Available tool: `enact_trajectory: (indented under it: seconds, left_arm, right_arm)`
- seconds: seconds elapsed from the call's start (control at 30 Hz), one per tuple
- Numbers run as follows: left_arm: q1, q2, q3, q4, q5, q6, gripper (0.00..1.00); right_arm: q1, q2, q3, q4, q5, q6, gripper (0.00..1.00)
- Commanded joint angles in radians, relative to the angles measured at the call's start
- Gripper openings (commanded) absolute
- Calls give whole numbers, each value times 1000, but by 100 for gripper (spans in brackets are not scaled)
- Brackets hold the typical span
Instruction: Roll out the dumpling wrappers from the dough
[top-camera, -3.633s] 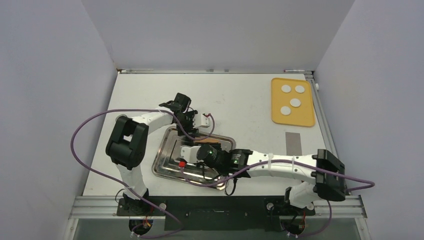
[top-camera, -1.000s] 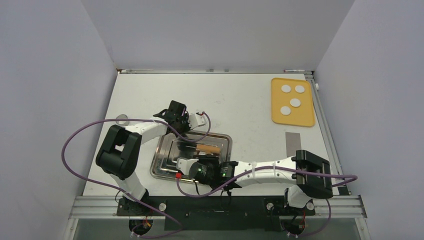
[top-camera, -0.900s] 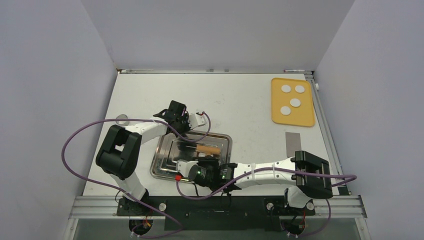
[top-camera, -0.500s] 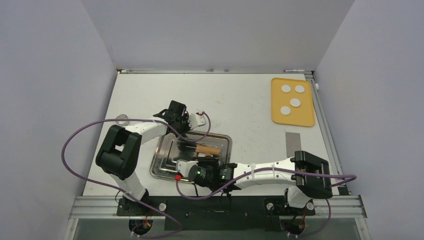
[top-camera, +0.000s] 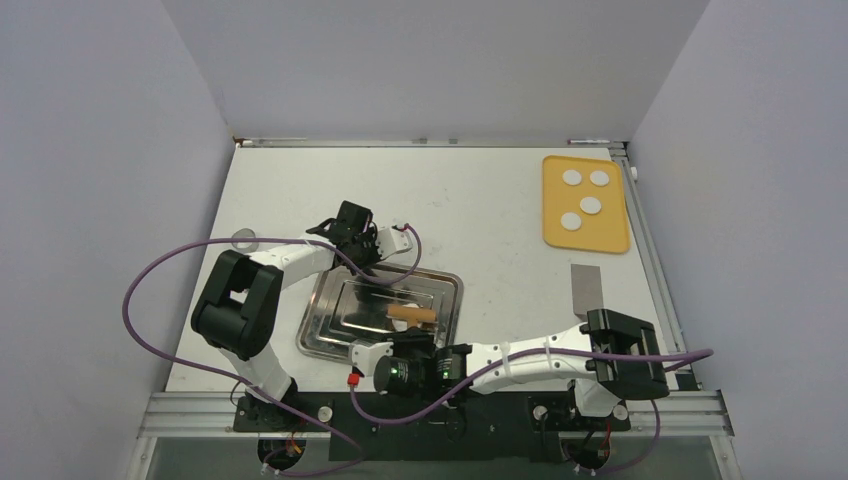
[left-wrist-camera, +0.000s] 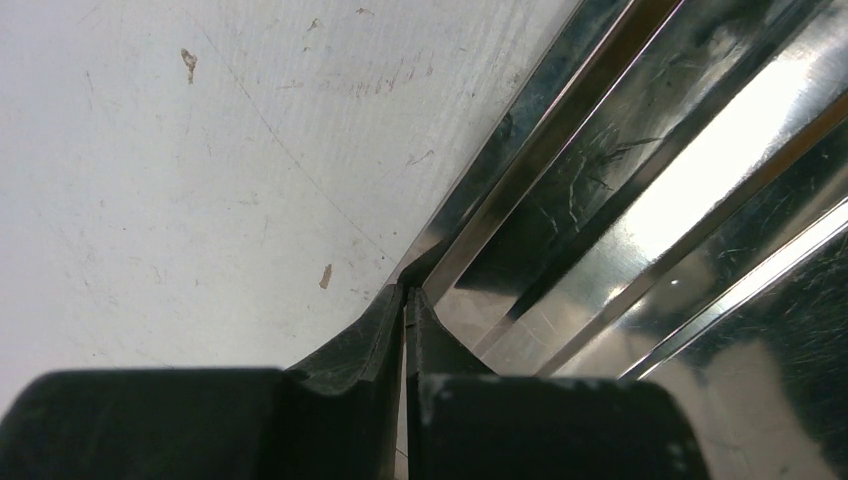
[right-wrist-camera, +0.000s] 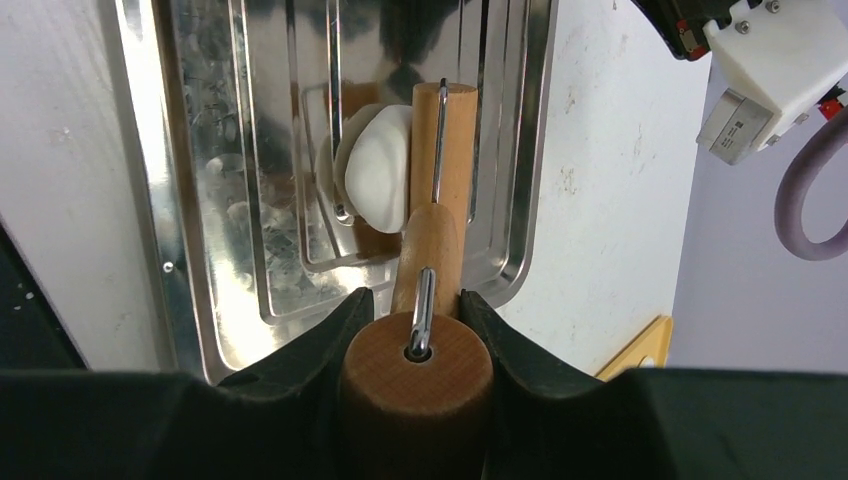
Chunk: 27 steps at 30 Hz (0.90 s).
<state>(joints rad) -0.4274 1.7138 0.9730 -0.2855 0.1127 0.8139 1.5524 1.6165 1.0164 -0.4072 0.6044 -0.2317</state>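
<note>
Pulled rolling pin (top-camera: 412, 315) nearer over dough (right-wrist-camera: 378, 170) in steel tray (top-camera: 325, 335), with right fingers (right-wrist-camera: 310, 350) gripping its handle and left fingers (left-wrist-camera: 370, 340) closed at the rim; four dumpling wrappers (top-camera: 591, 205) done, this lump seemingly only partly flattened.

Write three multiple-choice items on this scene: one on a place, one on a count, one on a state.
1. Where do the dumpling wrappers lie?
A: on the yellow mat
B: in the metal tray
C: on the table itself

2. How many wrappers lie there?
A: two
B: four
C: six

3. What is the right pincer doing?
A: standing open, empty
B: gripping the rolling pin by its handle
C: gripping the tray's rim

Answers:
1 A, the white discs sit on the mat at the far right.
2 B, four discs show.
3 B, its fingers clamp the wooden handle.
</note>
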Motion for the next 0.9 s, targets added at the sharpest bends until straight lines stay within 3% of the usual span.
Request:
enact_trajectory:
  seconds: [0.0, 0.27, 0.5, 0.67, 0.87]
  left_arm:
    - [13, 36, -33, -100, 4, -28, 0]
    - [13, 40, -29, -102, 2, -33, 0]
    - [14, 49, -18, -111, -3, -53, 0]
    - [25, 47, -12, -124, -8, -73, 0]
    - [30, 44, -13, -125, -8, -73, 0]
  right_arm:
    - [-60, 47, -23, -7, -233, 19, 8]
    - [-112, 41, 51, -49, -144, 18, 8]
    - [-157, -74, 139, 32, -73, 46, 8]
    - [-96, -165, 91, 135, 28, -86, 8]
    - [-24, -149, 55, 140, -11, -191, 8]
